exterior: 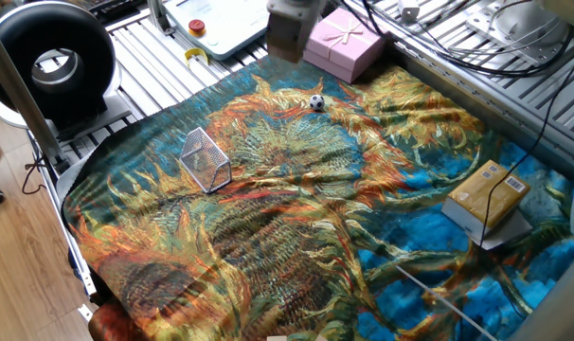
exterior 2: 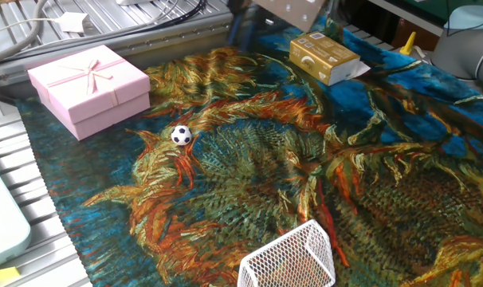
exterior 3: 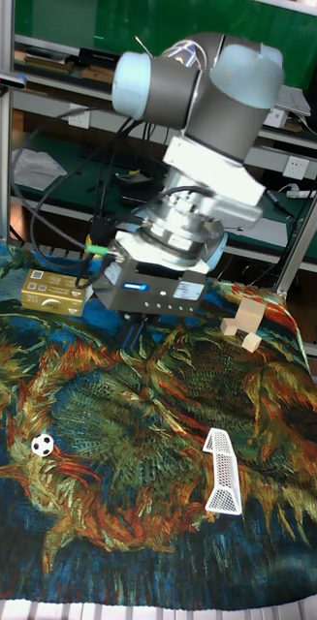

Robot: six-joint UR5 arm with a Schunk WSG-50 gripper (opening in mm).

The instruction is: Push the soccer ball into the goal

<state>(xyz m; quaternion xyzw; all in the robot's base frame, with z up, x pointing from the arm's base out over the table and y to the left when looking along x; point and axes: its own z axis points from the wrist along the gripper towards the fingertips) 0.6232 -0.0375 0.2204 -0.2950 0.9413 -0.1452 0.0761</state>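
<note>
The soccer ball [exterior: 316, 102] [exterior 2: 181, 135] [exterior 3: 43, 445] is a tiny black-and-white ball resting on the painted cloth near the pink gift box. The goal [exterior: 205, 159] [exterior 2: 289, 257] [exterior 3: 222, 472], a small white wire-mesh wedge, stands well apart from the ball on the same cloth. My gripper [exterior 3: 133, 336] hangs in the air above the cloth, clear of both ball and goal. Its dark fingers show as a single narrow stub with nothing between them. In the fixed views only its blurred body [exterior: 287, 24] [exterior 2: 288, 9] shows at the top edge.
A pink gift box [exterior: 342, 43] [exterior 2: 88, 88] sits at the cloth's edge close to the ball. A yellow carton [exterior: 486, 197] [exterior 2: 325, 56] [exterior 3: 53, 291] lies on the far side. Wooden blocks [exterior 3: 243, 325] rest near the cloth's corner. A black fan [exterior: 50, 62] stands beyond the goal.
</note>
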